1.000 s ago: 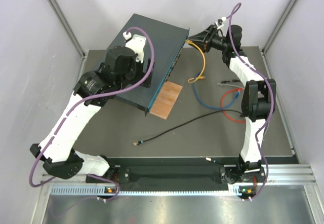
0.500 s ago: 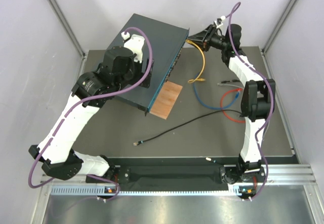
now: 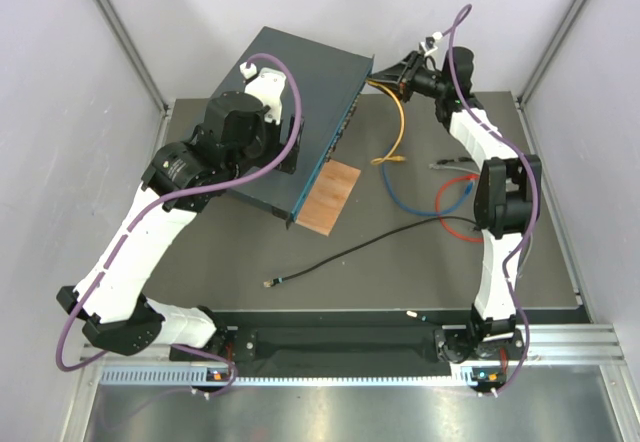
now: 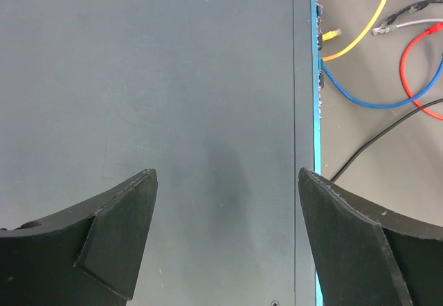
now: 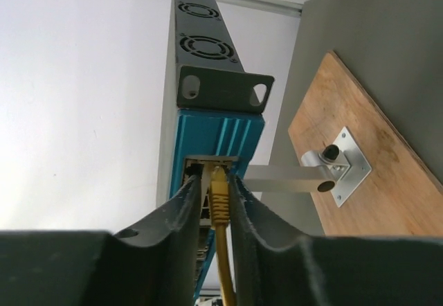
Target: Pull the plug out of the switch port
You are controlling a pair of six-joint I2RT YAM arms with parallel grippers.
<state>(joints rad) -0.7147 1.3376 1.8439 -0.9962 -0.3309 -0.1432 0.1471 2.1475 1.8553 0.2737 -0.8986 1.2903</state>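
We see the switch (image 3: 300, 87) held up on a post above the back left of the table (image 3: 400, 282), with its row of little holes turned to the right arm. The yellow plug (image 5: 219, 199) sits in a hole at the far end of that row. Our right gripper (image 5: 215, 180) is narrow and pinches the yellow plug from both sides, close to the blue face, while our left gripper (image 4: 225, 174) hangs wide open over the switch's flat dark top.

Matt dark metal switch (image 4: 173, 98), grainy brown wooden board (image 5: 377, 181), brushed silver metal bracket (image 5: 349, 171), glossy yellow plastic plug (image 5: 219, 199).
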